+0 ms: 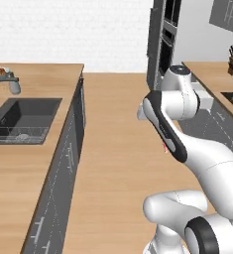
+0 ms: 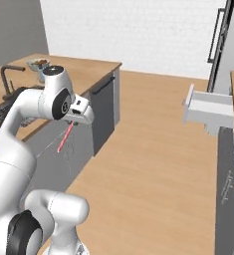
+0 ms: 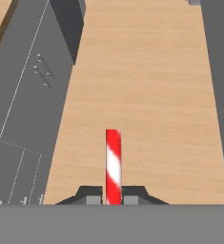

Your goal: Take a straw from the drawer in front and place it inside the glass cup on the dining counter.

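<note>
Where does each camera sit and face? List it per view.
Left base view: behind the arm's left, facing the island with sink; white arm at right.
Right base view: behind its right, facing the floor and open drawer; arm at left, straw hanging.
Hand view: looks along the claw, shut on the straw.
Shared: straw, floor.

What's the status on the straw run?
Pincer shut on straw. Drawer open ahead to the right. Arm over the floor beside dining counter; nothing in the way.
</note>
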Motion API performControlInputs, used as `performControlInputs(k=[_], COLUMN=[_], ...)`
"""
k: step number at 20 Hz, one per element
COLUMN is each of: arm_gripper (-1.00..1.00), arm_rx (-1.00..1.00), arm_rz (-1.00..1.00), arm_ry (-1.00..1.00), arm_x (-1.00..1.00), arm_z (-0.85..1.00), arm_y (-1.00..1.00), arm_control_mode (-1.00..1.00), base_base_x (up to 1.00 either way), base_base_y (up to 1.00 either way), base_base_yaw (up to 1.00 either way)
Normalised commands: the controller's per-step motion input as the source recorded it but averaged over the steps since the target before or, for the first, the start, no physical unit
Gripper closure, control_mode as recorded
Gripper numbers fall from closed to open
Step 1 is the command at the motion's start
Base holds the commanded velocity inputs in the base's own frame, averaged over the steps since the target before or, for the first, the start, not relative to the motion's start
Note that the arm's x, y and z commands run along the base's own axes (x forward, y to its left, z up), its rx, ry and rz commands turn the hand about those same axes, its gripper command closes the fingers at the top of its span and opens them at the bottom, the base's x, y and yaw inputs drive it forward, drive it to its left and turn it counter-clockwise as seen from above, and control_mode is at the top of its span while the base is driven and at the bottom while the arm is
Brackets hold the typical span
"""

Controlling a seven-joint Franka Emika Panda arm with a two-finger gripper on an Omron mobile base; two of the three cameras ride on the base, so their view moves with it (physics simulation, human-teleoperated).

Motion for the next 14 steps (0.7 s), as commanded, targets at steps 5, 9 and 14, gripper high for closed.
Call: performControlInputs(k=[5,9,14], arm_gripper=[1.00,1.00,1.00], arm_rx=[0.00,0.00,0.00], arm_rz=[0.00,0.00,0.00], arm_ry=[0.00,0.00,0.00], arm_x=[0.00,0.00,0.00], arm_z=[0.00,0.00,0.00], arm_y=[0.00,0.00,0.00], arm_control_mode=[1.00,1.00,1.00], base_base_x=[-1.00,-1.00,-1.00], base_base_y=[0.12,0.17,0.17], base_base_yaw=[-0.06,-0.06,-0.06])
